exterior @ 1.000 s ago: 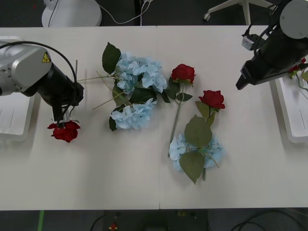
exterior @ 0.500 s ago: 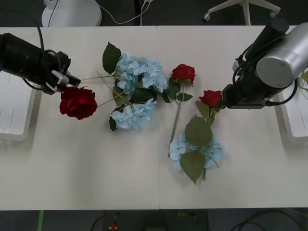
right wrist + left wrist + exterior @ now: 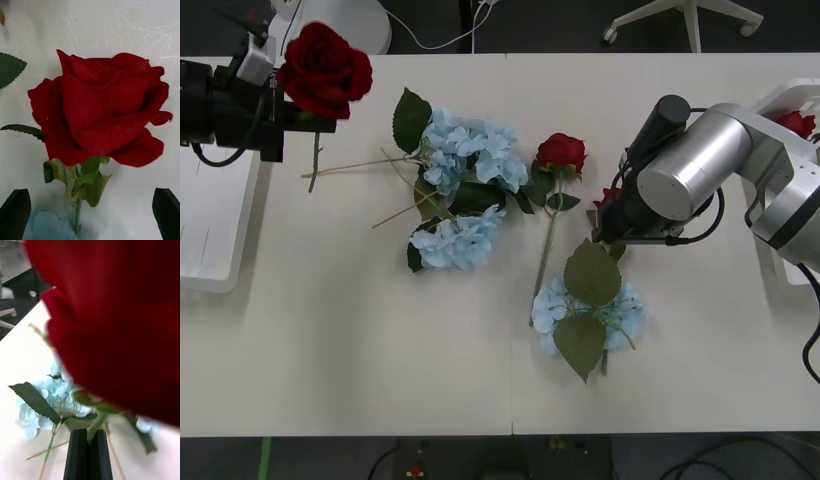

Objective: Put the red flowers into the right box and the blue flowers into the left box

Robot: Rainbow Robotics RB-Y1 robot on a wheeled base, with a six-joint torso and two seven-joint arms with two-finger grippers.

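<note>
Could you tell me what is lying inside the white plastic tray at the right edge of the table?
Inside the white translucent right tray, one red rose bloom shows at its far end. The silver right arm covers much of the tray, so anything else inside is hidden.

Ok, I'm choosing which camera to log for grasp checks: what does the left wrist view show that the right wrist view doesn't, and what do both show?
Left wrist only: the left end effector, its black fingers shut on the green stem of a red rose held up close, with blue flowers on the white table beyond.

Right wrist only: the right end effector open, its fingers either side of a rose lying on the table, not yet gripped.

Both: one red rose, green leaves, some pale-blue petals, the white table.
</note>
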